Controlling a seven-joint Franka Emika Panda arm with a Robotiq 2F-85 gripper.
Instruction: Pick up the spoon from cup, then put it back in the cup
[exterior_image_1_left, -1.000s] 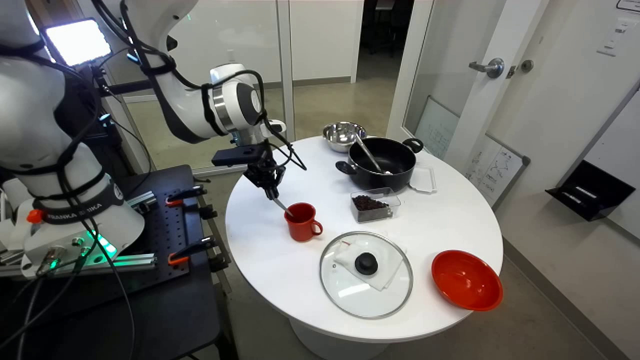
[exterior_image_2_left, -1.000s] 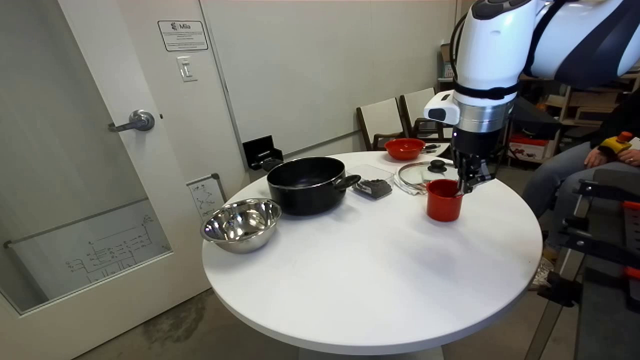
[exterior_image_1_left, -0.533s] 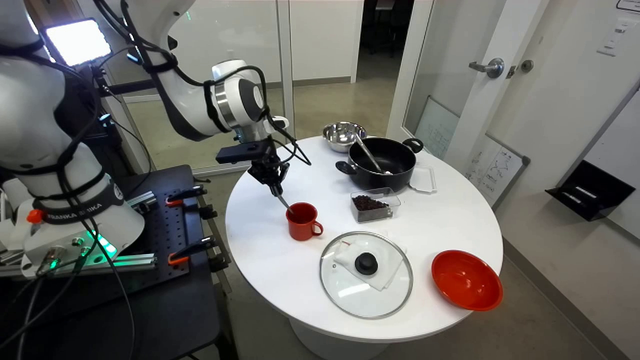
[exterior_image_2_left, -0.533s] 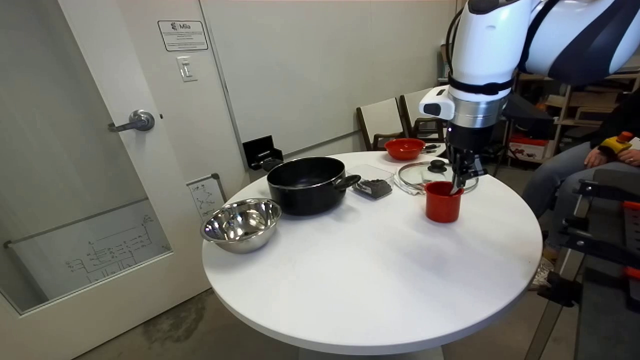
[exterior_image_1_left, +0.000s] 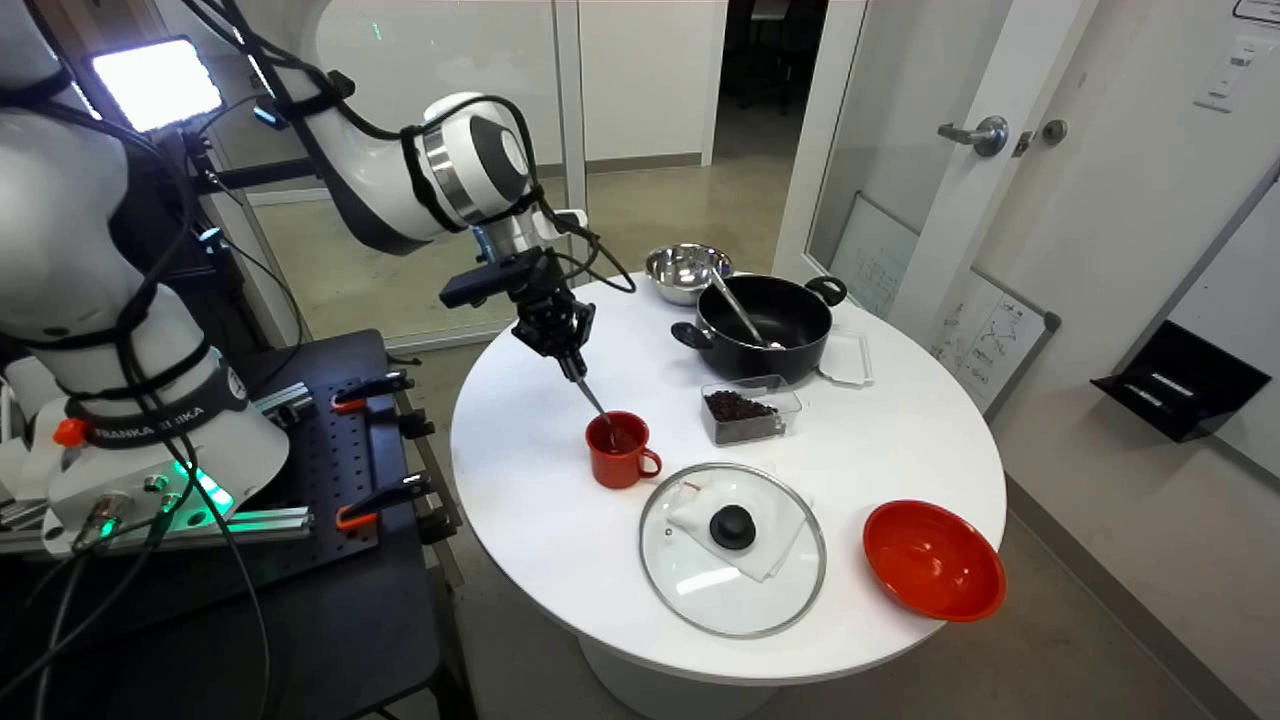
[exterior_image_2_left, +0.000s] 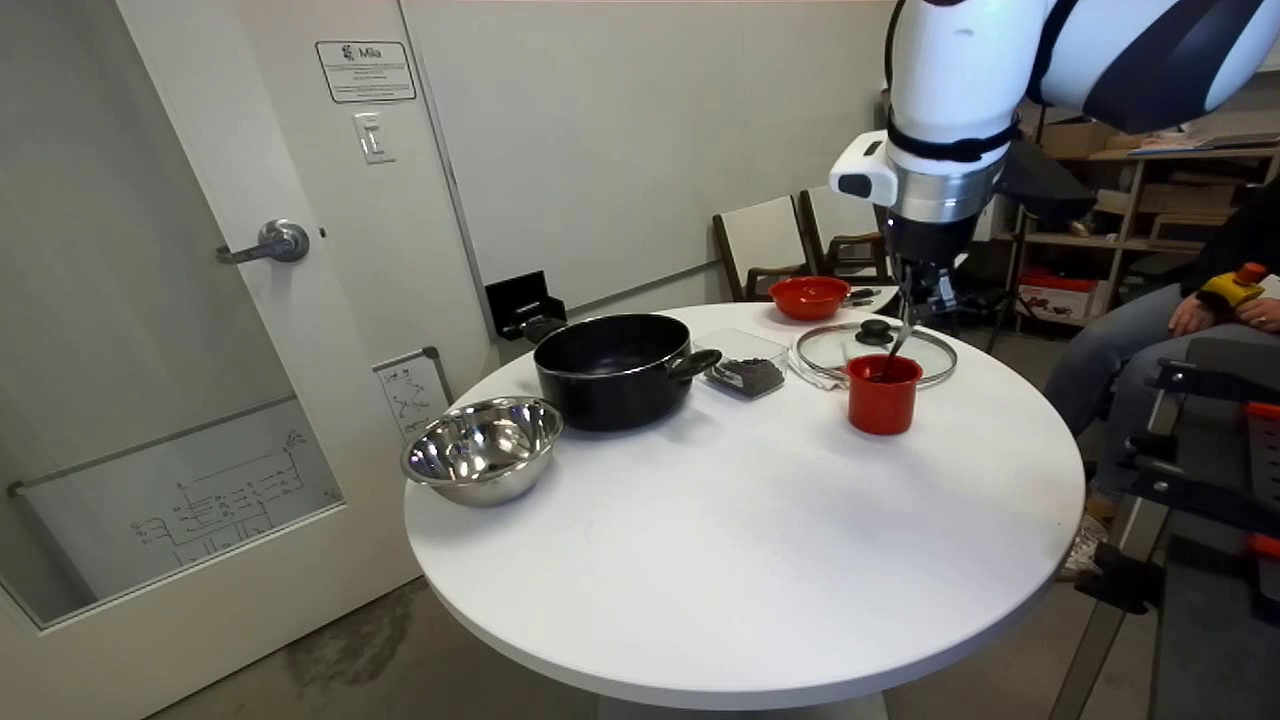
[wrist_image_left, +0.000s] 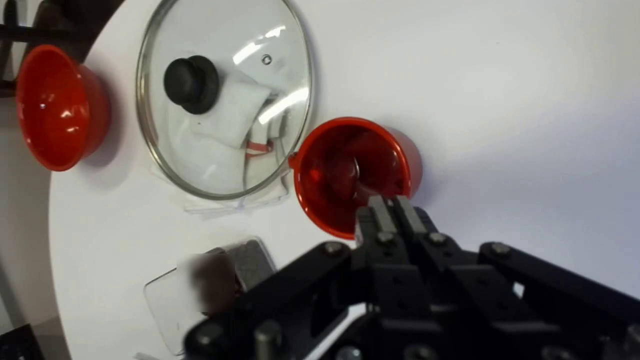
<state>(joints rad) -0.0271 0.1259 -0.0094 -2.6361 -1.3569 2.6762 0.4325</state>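
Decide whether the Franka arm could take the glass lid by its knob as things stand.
Probably not yet: the gripper is shut on the spoon, which reaches into the red mug. The knob itself stands in plain view.

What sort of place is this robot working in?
Likely an office or lab room: there's a large wall-mounted whiteboard, a small grey-framed whiteboard with dark handwriting, and a cabled white-and-black robot arm standing on a black bench.
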